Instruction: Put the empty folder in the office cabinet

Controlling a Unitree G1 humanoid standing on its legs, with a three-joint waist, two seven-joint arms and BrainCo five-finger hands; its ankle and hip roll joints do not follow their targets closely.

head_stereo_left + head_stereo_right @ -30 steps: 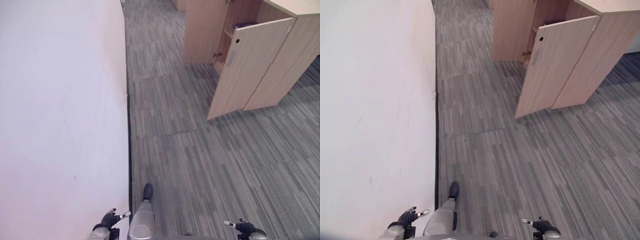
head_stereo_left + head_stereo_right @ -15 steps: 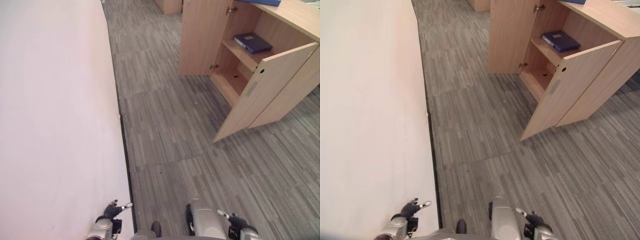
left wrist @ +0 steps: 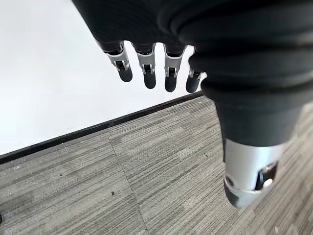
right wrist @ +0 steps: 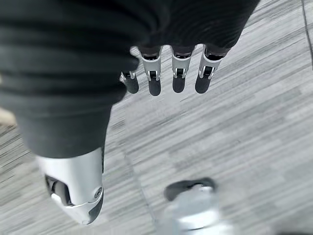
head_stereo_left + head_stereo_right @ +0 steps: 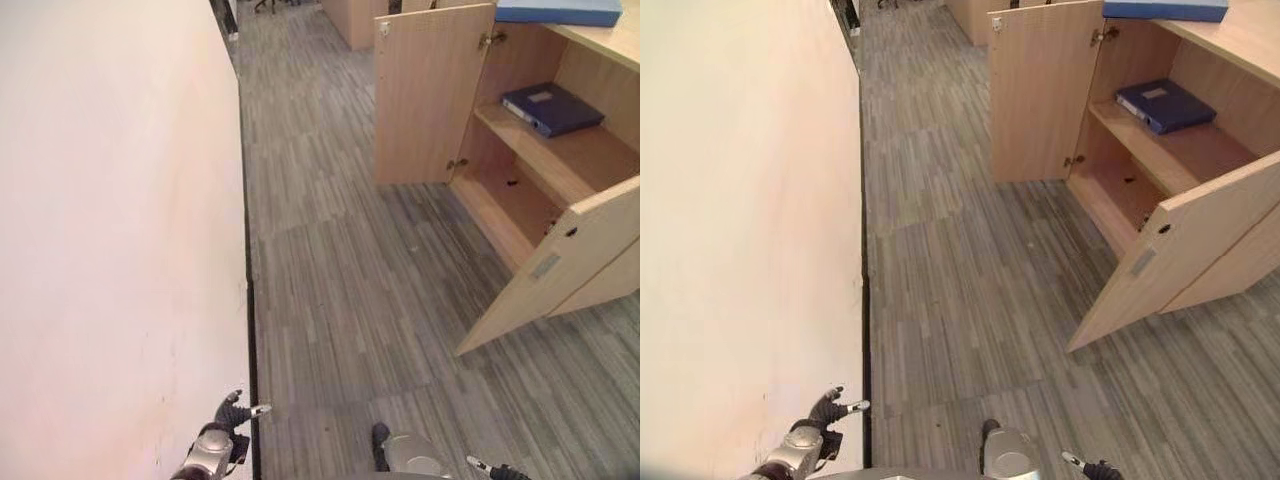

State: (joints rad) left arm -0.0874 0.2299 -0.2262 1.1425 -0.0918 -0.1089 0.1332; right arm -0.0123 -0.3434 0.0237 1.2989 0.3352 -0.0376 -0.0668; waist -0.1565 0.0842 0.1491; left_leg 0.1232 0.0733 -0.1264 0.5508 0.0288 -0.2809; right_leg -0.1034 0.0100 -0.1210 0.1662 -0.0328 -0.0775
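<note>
The folder (image 5: 552,108), flat, rectangular and dark blue with a pale label, lies on the upper shelf of the open light-wood office cabinet (image 5: 520,170); a second blue folder (image 5: 558,11) rests on the cabinet top. Grey striped carpet (image 5: 350,300) runs beside a smooth pale wall (image 5: 120,220).

In the left wrist view, the left robot hand (image 3: 146,68) hangs relaxed, fingers straight, holding nothing.

In the right wrist view, the right robot hand (image 4: 166,73) hangs likewise spread and empty above the carpet.

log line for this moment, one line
left hand: open, empty | right hand: open, empty | cabinet: doors open | blue folder: on shelf
</note>
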